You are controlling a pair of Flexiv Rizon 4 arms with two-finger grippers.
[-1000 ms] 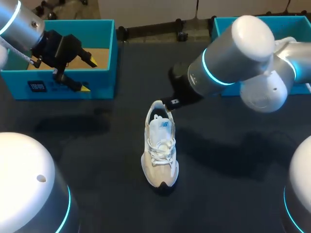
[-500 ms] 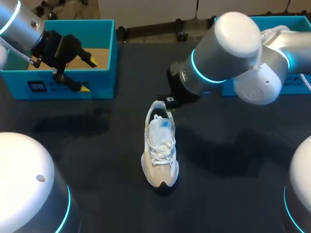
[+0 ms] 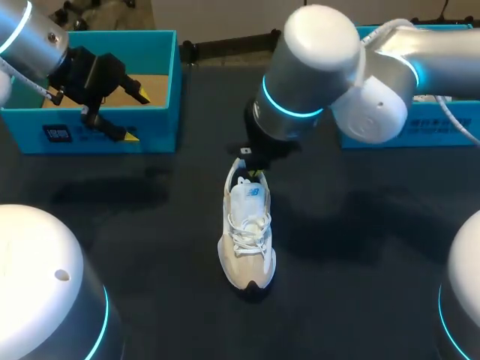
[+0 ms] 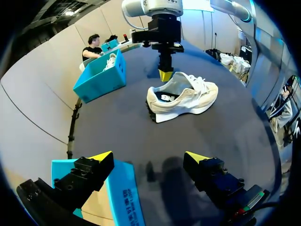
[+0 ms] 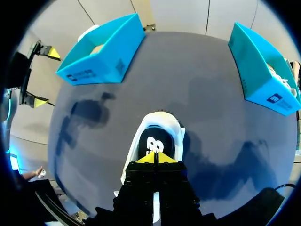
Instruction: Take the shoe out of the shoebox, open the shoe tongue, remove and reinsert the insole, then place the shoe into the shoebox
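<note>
**Figure: shoe set out on the table between two boxes.** The dark table (image 3: 150, 225) is carrying all the items. The right arm (image 3: 315, 82) is reaching in from the upper right, past the middle of the frame. The left shoebox (image 3: 161, 127) is standing at the upper left and the right shoebox (image 3: 424, 136) at the upper right. The white shoe (image 3: 246, 232) is resting on its sole at the frame's centre, outside both boxes, with its toe pointing toward the lower edge. The right gripper (image 5: 155, 157) is hanging over the shoe's heel opening, yellow tips pressed together. The left gripper (image 3: 135, 114) is hovering at the left shoebox's front wall, fingers spread wide.
</note>
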